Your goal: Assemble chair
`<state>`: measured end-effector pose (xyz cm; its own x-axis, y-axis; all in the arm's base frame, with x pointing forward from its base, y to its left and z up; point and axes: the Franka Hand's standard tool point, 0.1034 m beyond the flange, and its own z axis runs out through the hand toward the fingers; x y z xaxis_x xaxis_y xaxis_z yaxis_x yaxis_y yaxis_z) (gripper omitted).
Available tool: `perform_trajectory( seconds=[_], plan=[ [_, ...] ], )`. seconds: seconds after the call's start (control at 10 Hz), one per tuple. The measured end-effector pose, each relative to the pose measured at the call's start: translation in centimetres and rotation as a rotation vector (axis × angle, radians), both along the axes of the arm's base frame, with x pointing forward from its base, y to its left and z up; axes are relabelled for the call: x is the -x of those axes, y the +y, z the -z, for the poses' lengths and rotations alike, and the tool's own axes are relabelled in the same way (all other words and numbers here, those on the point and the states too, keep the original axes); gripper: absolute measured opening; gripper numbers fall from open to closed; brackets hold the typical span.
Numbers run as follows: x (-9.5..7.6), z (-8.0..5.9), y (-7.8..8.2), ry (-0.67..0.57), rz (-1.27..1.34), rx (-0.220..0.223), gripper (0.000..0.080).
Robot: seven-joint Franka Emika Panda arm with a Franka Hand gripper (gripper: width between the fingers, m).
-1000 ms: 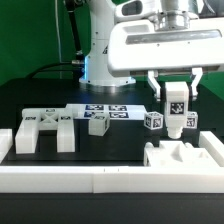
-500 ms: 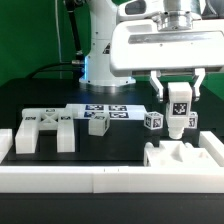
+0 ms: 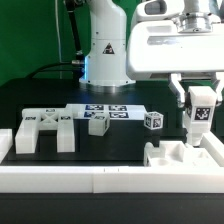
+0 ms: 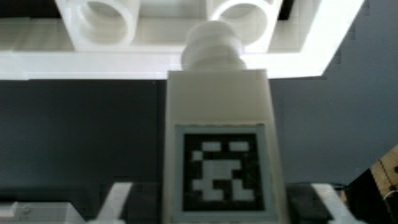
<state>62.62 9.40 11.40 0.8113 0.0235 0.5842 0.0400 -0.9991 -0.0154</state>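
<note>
Moved: the gripper (image 3: 200, 100) and the chair leg (image 3: 199, 128) it carries have shifted toward the exterior view's right.
Leg: upright with its tag facing out, just over the holed panel (image 3: 170, 155) at front right; its peg (image 4: 210, 45) points at the panel.
Jaws: partly apart, clamped on the leg's sides.
Table: tagged cube (image 3: 153, 120) near the leg; notched frame (image 3: 40, 130) well apart from it.

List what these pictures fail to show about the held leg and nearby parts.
- Lower end of the leg: exterior view, hidden by the wall of the notched part; hovering, not seated.
- Fingertips of the pincer: wrist view, cut off by the picture's edge.
- Tag on the small block: exterior view, too small to read.
- The holes in the notched part: wrist view, blurred.
</note>
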Motion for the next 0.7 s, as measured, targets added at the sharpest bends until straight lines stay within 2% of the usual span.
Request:
perform_trajectory(
  seconds=[0.2, 0.3, 0.4, 0.5, 0.7],
  plan=[
    [0.0, 0.1, 0.1, -0.004, -0.001, 0.001, 0.0289],
    [0.4, 0.4, 0.4, -0.057, -0.007, 0.007, 0.0289],
    [1.0, 1.6, 0.8, 0.011, -0.015, 0.005, 0.0289],
    [0.6, 1.2, 0.9, -0.004, -0.018, 0.006, 0.0289],
    [0.7, 2.0, 1.3, -0.001, -0.026, 0.008, 0.0289]
  ],
)
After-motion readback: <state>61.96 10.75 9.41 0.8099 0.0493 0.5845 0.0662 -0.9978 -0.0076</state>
